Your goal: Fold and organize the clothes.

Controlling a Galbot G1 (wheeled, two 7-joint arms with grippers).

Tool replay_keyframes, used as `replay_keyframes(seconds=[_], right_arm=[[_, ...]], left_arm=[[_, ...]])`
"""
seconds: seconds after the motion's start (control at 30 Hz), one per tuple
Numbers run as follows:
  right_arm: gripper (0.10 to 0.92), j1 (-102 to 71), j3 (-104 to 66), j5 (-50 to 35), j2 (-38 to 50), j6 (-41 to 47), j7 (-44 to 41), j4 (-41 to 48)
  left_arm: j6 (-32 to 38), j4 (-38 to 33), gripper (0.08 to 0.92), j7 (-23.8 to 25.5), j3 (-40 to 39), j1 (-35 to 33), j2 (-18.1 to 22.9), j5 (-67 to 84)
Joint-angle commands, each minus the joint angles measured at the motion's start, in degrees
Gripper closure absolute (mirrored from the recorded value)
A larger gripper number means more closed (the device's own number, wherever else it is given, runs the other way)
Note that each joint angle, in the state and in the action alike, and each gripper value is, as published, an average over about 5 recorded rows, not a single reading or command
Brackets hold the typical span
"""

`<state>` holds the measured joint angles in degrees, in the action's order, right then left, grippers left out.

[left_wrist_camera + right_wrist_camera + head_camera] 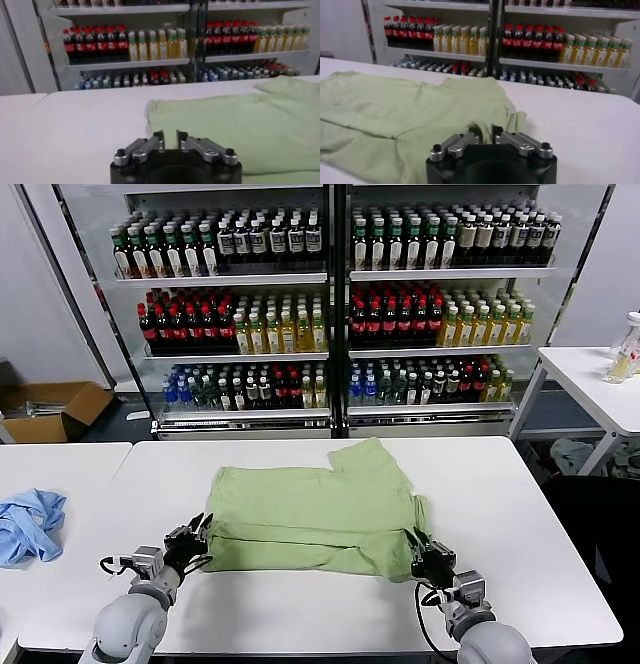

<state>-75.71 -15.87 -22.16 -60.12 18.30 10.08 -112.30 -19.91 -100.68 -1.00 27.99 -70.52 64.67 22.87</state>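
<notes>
Folded green shirt (315, 514) lying mid-table (540, 554), plain side up, with left gripper (196, 536) and right gripper (424, 552) flanking its near corners, jaws slightly parted and holding nothing, likely just releasing the fold.

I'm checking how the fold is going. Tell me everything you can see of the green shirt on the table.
The green shirt is plain light green, soft-looking cloth, lying flat on the white table. Its near part is doubled over into a layer with a straight near edge; a sleeve sticks out at the far side. The left gripper and right gripper sit at its near corners, gripping nothing.
</notes>
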Motion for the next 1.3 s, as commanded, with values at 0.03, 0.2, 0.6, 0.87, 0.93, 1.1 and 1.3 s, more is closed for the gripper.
replay_keyframes(seconds=[0.03,0.2,0.6,0.87,0.93,1.1,1.3], right_arm=[[0.670,-0.2,-0.9,0.8,0.4,0.4,0.4,-0.5],[0.531,-7.1,-4.2,-0.2,2.7,0.9,0.7,-7.2],[0.220,-12.3,-3.6,-2.9,0.9,0.9,4.1,-6.9],[0.227,-11.5,-3.2,-3.9,0.4,0.3,5.1,-4.4],[0.275,-11.6,-3.1,-3.9,0.3,0.0,4.8,-4.4],[0.413,-11.6,-3.0,-3.9,0.2,-0.2,4.6,-4.3],[0.587,-11.1,-2.7,-3.8,-0.2,-0.3,4.3,-3.6]], left_arm=[[0.6,2.7,0.637,0.0,-0.2,1.1,-0.5,-1.8],[-1.9,-6.4,0.499,-1.1,2.6,-6.1,-2.5,3.0],[-5.6,-13.7,0.192,-2.1,3.9,-17.6,-3.9,4.4],[-6.5,-10.4,0.312,-2.8,3.4,-15.8,-3.4,3.3],[-6.6,-10.2,0.372,-2.8,3.2,-15.6,-3.5,3.4],[-6.7,-10.0,0.511,-2.5,2.3,-14.8,-3.1,3.4],[-6.5,-9.4,0.684,-2.4,1.1,-13.9,-2.5,3.4]])
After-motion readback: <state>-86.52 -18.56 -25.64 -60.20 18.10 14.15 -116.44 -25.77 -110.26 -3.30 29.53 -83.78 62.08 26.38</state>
